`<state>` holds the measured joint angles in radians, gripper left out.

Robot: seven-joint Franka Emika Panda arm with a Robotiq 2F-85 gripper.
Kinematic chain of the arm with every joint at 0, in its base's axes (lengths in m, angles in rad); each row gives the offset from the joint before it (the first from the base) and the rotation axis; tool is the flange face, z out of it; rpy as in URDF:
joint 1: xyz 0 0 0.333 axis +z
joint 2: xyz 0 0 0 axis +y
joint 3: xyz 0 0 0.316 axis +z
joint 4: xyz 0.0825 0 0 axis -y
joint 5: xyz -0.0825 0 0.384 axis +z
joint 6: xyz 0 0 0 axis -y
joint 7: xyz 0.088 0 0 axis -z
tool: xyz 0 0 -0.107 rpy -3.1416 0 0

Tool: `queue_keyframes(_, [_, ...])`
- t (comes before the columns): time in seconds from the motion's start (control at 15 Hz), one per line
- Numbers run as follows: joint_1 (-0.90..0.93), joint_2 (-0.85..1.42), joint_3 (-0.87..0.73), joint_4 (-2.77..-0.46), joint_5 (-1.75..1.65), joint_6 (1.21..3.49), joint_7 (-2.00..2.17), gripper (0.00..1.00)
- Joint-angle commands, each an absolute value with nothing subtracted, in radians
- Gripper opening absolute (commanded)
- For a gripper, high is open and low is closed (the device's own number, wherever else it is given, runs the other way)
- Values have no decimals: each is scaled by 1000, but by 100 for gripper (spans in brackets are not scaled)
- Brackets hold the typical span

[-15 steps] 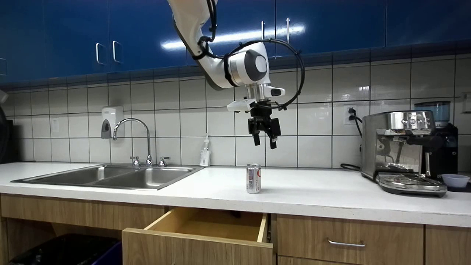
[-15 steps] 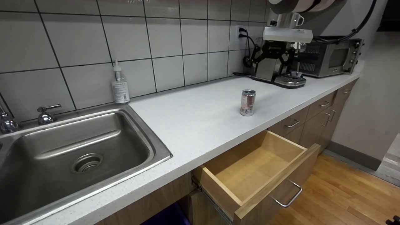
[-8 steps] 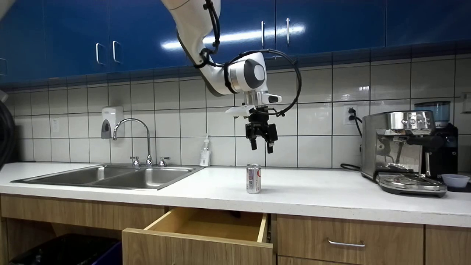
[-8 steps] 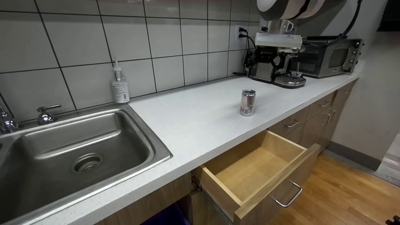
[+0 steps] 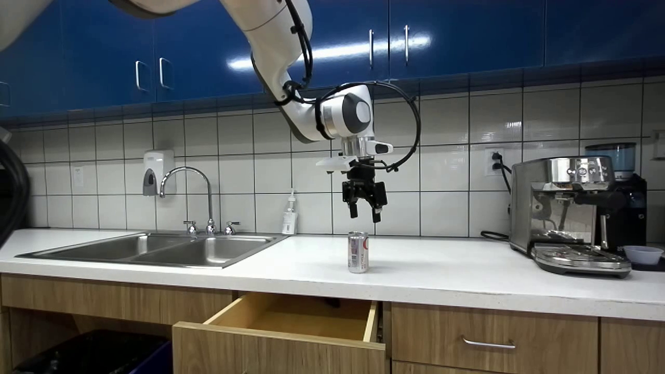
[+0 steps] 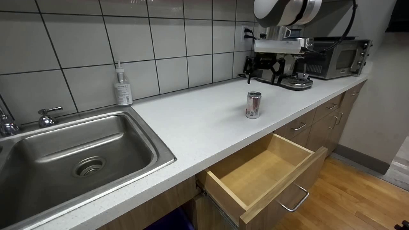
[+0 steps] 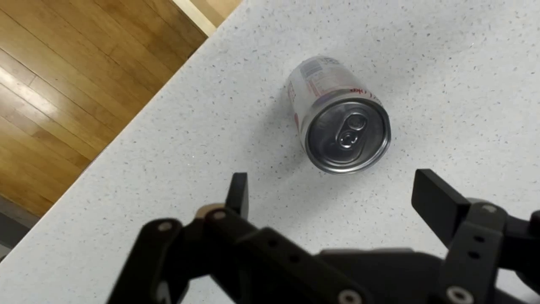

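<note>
A silver soda can [image 5: 358,253] with red lettering stands upright on the white countertop [image 5: 441,265], near its front edge. My black gripper [image 5: 364,214] points downward above the can, jaws wide apart and nothing between them. Air separates the fingertips from the can's top in both exterior views. In an exterior view the gripper [image 6: 260,82] appears higher than the can [image 6: 253,105]. From the wrist view I look down on the lid of the can [image 7: 348,131], just beyond the gap of the open gripper [image 7: 331,185], untouched by either finger.
Below the counter a wooden drawer [image 6: 284,182] is pulled out. A steel sink [image 6: 164,156] lies to one side, with a faucet [image 5: 209,197] and a pump bottle [image 5: 290,218] behind. An espresso machine [image 5: 561,208] and an oven [image 6: 338,59] stand farther along.
The arm has come down steadily, and the gripper has shifted slightly left in both exterior views, closer over the can. Its jaws stay wide; the can and drawer have not moved.
</note>
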<state>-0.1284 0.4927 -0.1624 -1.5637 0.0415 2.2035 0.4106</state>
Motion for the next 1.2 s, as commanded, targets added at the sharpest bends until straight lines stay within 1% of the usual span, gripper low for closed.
queue_keyframes(0.0, [-134, 539, -154, -1491, 62, 2143, 382, 100])
queue_keyframes(0.33, [-133, 575, -150, -1463, 61, 2119, 381, 100])
queue_keyframes(1.13, [-123, 592, -145, -1475, 54, 2082, 371, 100])
